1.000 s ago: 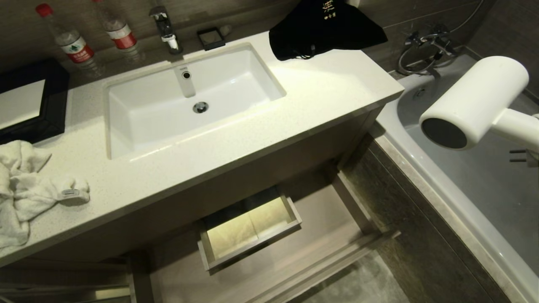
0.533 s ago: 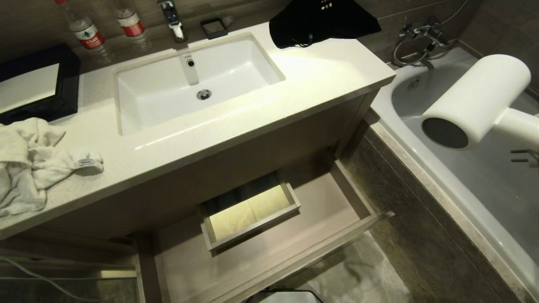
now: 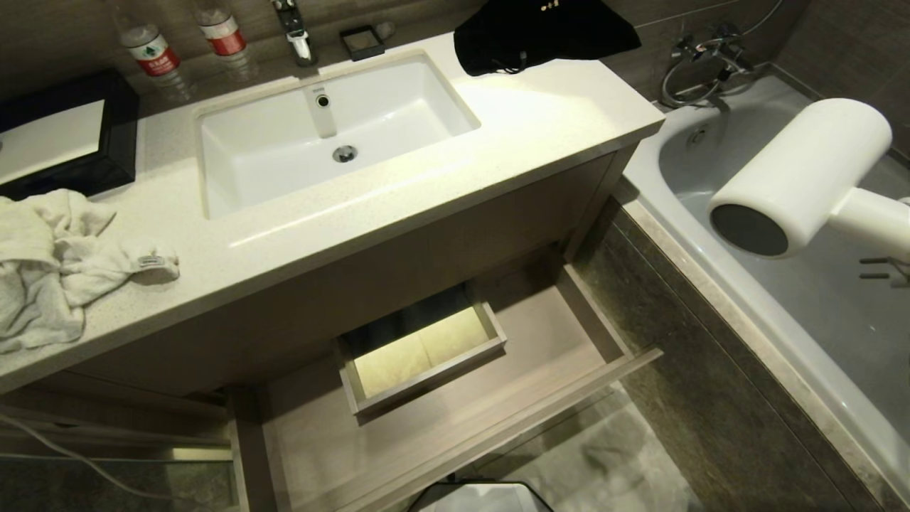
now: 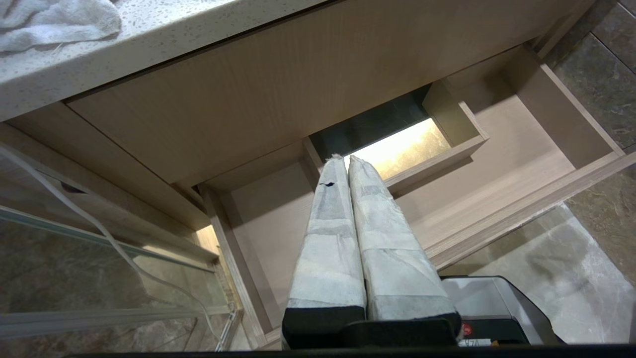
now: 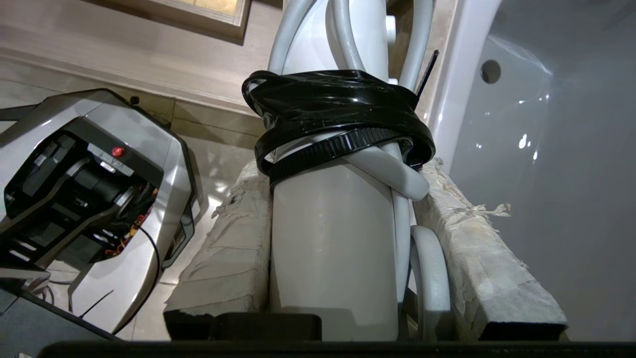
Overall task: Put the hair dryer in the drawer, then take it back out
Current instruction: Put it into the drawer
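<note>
Head view shows little legible writing: two clear plastic water bottles with red labels (image 3: 153,53) stand at the back of the pale speckled stone vanity counter (image 3: 540,121), their print too small to read, and their tops are cut off by the frame edge. A black cloth bag (image 3: 544,32) on the counter carries a few gold marks that cannot be made out. A crumpled white towel (image 3: 53,259) lies at the counter's left end with a small grey tag whose text is unreadable. Beside the white rectangular basin (image 3: 320,131) sits a black-framed tray (image 3: 67,142), partly out of frame.

Below the counter, the wide shallow beige wood-grain drawer (image 3: 441,427) stands pulled out, its boxed rectangular cut-out lit yellow inside; nothing lies on the drawer floor that shows.

The small white hair dryer with a grey round end (image 3: 800,174) hangs above the white bathtub (image 3: 817,320), well apart from the drawer, its handle running off the right edge. In the right wrist view, the right gripper (image 5: 343,233) pinches the dryer's handle between its tape-wrapped fingers (image 5: 228,258), with the white cord bound to it by a black strap (image 5: 338,119); the barrel is hidden beyond the strap.

In the left wrist view, the left gripper (image 4: 348,164) hangs over the drawer's left part, its wrapped fingers pressed together with nothing between them.
</note>
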